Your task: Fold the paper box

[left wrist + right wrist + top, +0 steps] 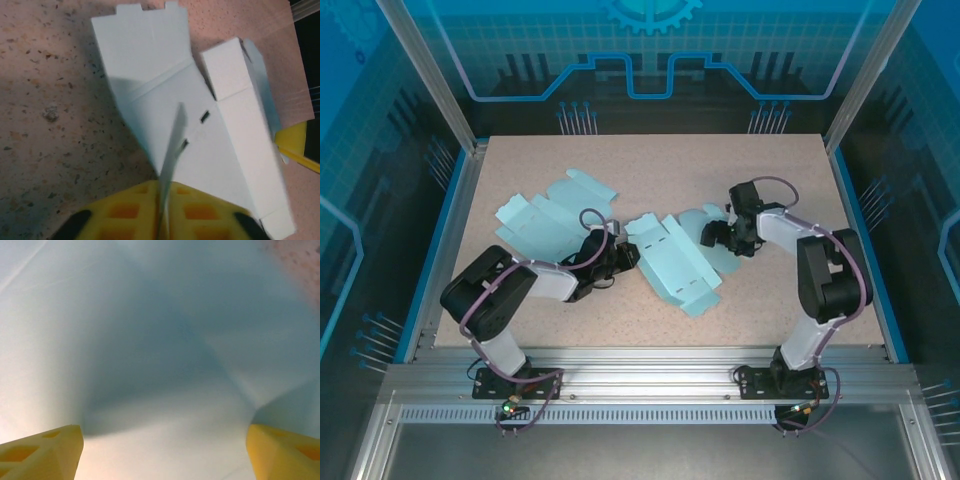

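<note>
Pale-blue card, count: two groups of cut box blanks lie on the speckled table (pixel 790 170): the left blanks (pixel 545 215) and the centre blank (pixel 672 265). I cannot tell whether the left group is one sheet or two overlapping.
Arms, count: two, each with one gripper.
Left gripper (pixel 625 255): jaws together, clamped on a thin flap at the centre blank's left side. In the left wrist view the flap stands on edge between the yellow fingers (pixel 200 212).
Right gripper (pixel 718 237): jaws wide apart. The yellow fingertips (pixel 40 452) sit at either side of the right wrist view, with pale-blue paper spanning the gap. I cannot tell whether they touch it.
Task's thing: the centre blank is mid-table between the two grippers, its right side joining its own rounded panel.
Edges: a blue strip (pixel 445 240) runs down the table's left side. An aluminium rail (pixel 650 365) closes the near edge, where both arm bases are bolted. All the blanks lie well inside these borders.
Open room: bare tabletop shows along the back, at the far right beyond the right arm, and in front of the centre blank.
Box form: the centre blank lies flat apart from the pinched flap and a raised panel at its far end. Its slots and creases show, and nothing rests on it.
</note>
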Controlling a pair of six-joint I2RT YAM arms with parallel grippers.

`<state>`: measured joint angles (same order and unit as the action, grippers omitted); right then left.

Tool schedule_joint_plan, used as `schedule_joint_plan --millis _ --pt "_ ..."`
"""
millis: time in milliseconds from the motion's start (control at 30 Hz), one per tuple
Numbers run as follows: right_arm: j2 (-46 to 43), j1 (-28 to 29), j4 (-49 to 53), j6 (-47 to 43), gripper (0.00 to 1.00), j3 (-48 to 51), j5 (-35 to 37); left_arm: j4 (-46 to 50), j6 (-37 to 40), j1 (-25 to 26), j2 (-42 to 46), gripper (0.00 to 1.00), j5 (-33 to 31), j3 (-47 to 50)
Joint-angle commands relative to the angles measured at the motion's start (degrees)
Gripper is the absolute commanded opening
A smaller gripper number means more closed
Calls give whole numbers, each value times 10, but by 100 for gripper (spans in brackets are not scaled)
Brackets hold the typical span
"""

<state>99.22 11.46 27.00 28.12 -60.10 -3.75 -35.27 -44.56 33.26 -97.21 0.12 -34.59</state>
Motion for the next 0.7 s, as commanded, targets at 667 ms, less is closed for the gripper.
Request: schedule_joint_plan --millis 667 --pt "-411 85 102 -166 91 -11 39 459 648 -23 196 0 107 -292"
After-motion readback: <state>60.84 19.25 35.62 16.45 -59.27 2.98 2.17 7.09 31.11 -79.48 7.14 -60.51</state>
